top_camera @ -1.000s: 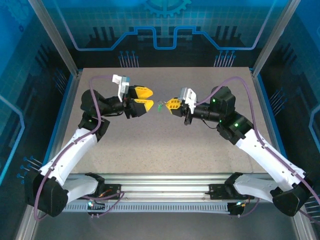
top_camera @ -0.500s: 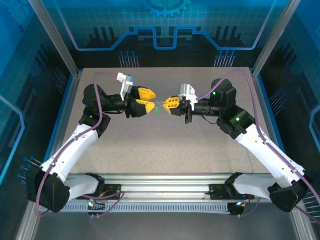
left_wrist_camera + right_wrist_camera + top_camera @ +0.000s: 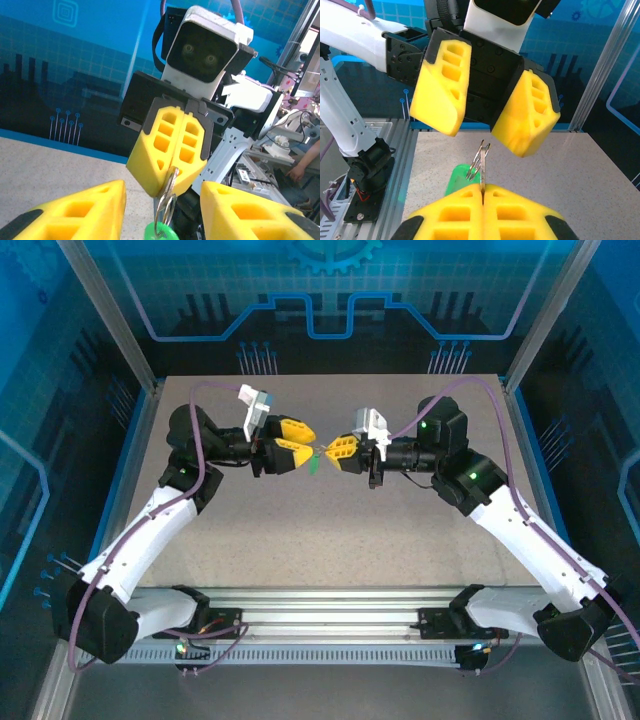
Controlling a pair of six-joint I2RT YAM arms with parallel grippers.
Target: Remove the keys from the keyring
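Two robot arms meet in mid-air above the middle of the table (image 3: 300, 540). The right gripper (image 3: 338, 450) has its fingers pressed together on the keyring (image 3: 481, 162), holding it out toward the left, probably to steady it. A green key (image 3: 459, 179) hangs from the ring. The left gripper (image 3: 303, 443), fingers spread, flanks the ring, seemingly ready to take a key.

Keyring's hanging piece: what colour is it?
Green; the piece shows best in the right wrist view.
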